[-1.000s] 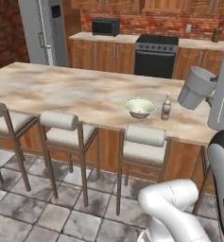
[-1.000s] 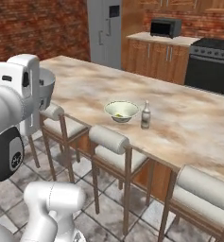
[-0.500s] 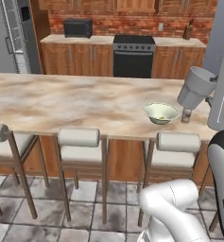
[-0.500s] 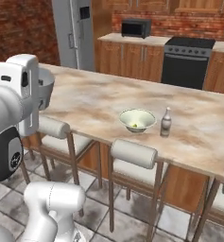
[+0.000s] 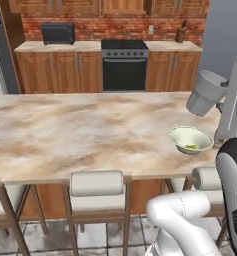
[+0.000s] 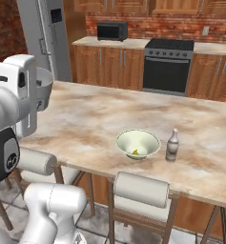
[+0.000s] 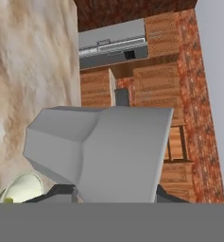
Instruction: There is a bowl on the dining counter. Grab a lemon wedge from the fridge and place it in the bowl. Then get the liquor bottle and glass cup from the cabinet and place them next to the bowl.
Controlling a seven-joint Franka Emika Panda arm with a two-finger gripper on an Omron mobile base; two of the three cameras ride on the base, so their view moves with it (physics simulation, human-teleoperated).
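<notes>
A: How far along?

B: The lemon wedge (image 6: 135,152) lies in the bowl (image 6: 138,143) and the liquor bottle (image 6: 171,145) stands just beside it on the bench (image 6: 86,119). The end effector (image 7: 114,191) pinches the glass cup (image 7: 101,151), carried above the bench, bowl below it.

A: Any difference between views?

B: The right base view shows the bottle; the left base view shows the cup (image 5: 206,93) tilted.

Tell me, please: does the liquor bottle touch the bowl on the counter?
Apart. In the right base view the liquor bottle stands upright beside the bowl, and a strip of bare counter shows between them.
</notes>
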